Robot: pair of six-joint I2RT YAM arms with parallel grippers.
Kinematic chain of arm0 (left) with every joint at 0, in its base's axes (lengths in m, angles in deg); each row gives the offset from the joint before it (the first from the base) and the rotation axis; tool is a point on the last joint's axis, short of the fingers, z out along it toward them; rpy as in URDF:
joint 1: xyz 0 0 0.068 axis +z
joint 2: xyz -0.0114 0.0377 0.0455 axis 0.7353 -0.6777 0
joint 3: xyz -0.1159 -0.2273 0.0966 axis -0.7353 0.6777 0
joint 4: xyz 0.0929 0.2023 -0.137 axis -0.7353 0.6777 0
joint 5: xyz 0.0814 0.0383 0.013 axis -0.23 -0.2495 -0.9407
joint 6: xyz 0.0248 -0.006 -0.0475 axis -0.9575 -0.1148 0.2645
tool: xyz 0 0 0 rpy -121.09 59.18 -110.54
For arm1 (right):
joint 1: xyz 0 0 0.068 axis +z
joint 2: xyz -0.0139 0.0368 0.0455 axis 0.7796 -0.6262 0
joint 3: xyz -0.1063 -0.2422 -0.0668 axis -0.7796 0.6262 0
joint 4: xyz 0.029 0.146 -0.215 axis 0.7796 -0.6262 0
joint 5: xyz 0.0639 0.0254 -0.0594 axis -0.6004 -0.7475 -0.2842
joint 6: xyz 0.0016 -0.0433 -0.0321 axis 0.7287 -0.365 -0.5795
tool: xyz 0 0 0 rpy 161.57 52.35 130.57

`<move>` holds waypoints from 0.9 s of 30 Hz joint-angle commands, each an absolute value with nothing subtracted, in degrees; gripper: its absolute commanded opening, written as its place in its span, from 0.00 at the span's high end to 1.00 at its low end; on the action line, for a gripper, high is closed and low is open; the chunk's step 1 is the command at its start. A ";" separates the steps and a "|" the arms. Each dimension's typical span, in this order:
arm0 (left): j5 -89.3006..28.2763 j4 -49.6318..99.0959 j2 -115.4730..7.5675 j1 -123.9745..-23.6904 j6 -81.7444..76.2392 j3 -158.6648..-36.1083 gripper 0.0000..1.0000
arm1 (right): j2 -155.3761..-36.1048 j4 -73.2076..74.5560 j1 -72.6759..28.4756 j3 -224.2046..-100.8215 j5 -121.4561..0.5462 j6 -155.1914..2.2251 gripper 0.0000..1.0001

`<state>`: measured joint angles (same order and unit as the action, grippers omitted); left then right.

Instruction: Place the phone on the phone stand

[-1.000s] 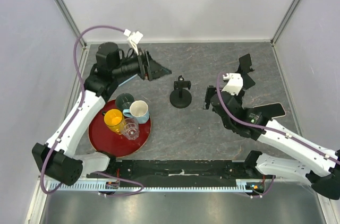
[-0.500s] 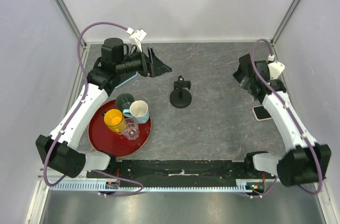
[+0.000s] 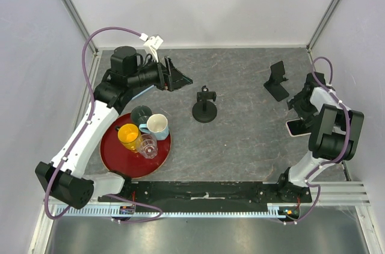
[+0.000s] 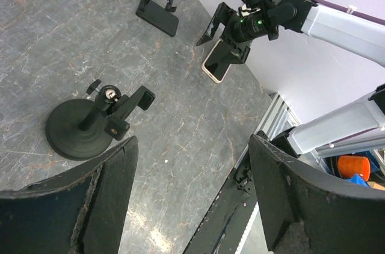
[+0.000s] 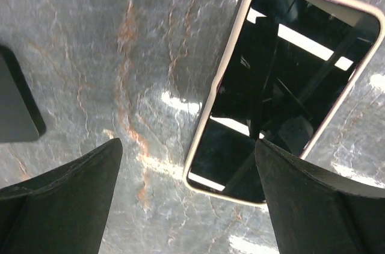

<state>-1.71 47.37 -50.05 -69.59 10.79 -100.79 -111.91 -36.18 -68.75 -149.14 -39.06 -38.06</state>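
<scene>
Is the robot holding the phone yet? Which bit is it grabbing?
No, nothing is held. The phone lies flat on the table under the right gripper, which is open. The left gripper is open and empty too.

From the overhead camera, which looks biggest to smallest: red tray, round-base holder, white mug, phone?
Red tray; then round-base holder and white mug, too alike to rank; phone smallest, though the right arm partly hides it.

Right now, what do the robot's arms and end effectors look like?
The left arm and right arm have white links and black joints, each trailing a purple cable. The left end effector and right end effector each have two broad black fingers.
</scene>
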 commanded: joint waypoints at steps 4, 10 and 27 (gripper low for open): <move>-1.60 46.09 -49.74 -70.18 9.48 -100.19 0.20 | -112.84 -30.82 -73.72 -145.60 -40.34 -32.24 0.02; 1.13 44.24 -50.00 -70.18 11.07 -99.40 0.20 | -112.31 -29.50 -74.96 -143.40 -37.88 -32.49 0.02; 1.31 43.71 -50.88 -70.36 11.33 -98.87 0.20 | -115.47 -28.17 -75.48 -140.85 -37.08 -32.85 0.07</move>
<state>-0.60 46.26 -50.36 -69.97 10.86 -99.06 -111.41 -27.72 -75.04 -145.40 -35.69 -35.53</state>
